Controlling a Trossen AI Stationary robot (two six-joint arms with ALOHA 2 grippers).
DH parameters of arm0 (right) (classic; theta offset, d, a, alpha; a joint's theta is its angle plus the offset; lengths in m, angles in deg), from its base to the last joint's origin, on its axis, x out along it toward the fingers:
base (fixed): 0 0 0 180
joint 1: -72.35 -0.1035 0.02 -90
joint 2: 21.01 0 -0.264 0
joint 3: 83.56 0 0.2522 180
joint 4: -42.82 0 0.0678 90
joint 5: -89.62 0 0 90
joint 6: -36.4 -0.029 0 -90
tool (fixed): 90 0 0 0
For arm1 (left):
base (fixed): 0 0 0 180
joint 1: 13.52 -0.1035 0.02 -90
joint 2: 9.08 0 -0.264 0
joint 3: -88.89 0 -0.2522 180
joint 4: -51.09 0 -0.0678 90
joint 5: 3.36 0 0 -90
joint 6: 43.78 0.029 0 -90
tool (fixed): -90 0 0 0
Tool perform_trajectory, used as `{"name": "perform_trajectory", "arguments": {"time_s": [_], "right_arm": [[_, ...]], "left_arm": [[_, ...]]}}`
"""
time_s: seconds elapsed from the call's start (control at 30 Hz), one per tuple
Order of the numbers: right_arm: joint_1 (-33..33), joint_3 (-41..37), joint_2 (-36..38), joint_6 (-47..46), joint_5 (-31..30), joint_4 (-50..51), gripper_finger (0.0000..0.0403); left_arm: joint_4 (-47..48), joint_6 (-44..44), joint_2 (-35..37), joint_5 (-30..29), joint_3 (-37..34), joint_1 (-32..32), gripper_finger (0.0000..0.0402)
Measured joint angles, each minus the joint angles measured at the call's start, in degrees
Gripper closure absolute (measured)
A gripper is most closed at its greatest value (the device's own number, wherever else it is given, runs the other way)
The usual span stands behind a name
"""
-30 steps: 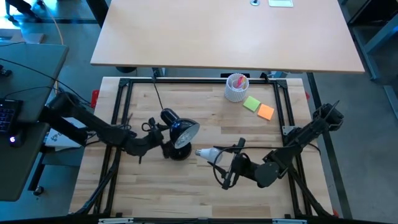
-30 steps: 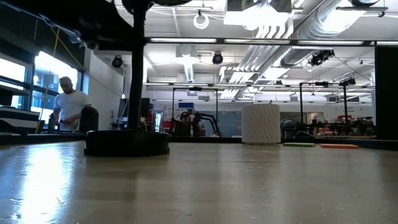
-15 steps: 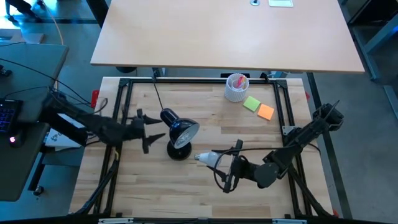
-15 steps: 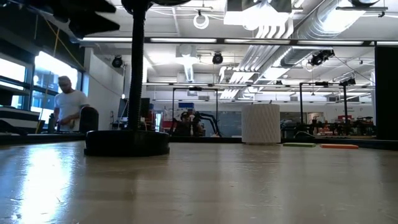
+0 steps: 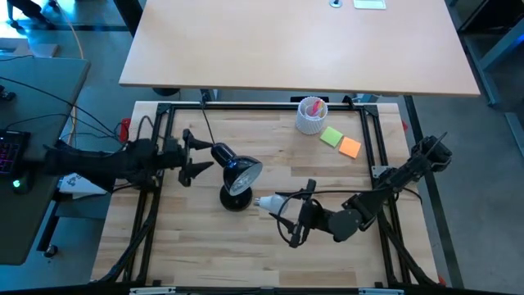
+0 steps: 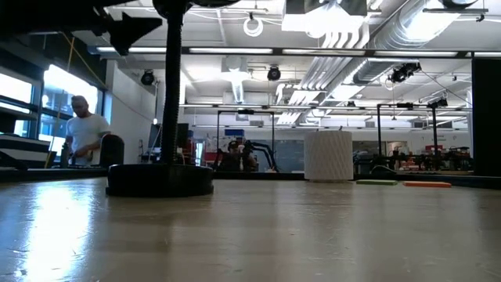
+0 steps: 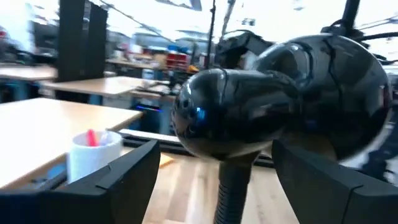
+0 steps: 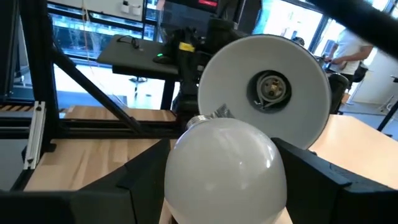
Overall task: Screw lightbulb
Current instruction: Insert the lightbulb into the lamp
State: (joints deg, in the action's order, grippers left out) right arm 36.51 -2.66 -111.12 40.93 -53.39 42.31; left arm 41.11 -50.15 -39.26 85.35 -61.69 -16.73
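High view: the right gripper is reaching toward the lamp from its open-shade side, fingers clamped on the bulb, while the left gripper is hovering just behind the lamp's head with its fingers spread wide and nothing between them. A ribbed cup and two sticky notes are lying well beyond the lamp. The bulb, white and round, is pointing its silvery base at the shade's socket, just short of it and a little off line.

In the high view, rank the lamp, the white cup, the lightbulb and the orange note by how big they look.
1. Lamp, clearly largest.
2. White cup.
3. Lightbulb and orange note: too alike to rank, and the right gripper hides part of the bulb.
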Motion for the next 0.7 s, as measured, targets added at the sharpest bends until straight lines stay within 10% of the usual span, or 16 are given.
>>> {"name": "perform_trajectory", "arguments": {"time_s": [0.37,0.7], "right_arm": [[1.1,0.0,0.0,0.4,1.2,0.3,0.0152],[3.0,0.0,-0.1,0.5,2.1,0.5,0.0152]], "left_arm": [[-16.4,-11.4,-12.0,28.7,0.1,-15.7,0.0096],[-34.2,-13.1,-23.6,36.1,0.1,-16.2,0.0096]]}}
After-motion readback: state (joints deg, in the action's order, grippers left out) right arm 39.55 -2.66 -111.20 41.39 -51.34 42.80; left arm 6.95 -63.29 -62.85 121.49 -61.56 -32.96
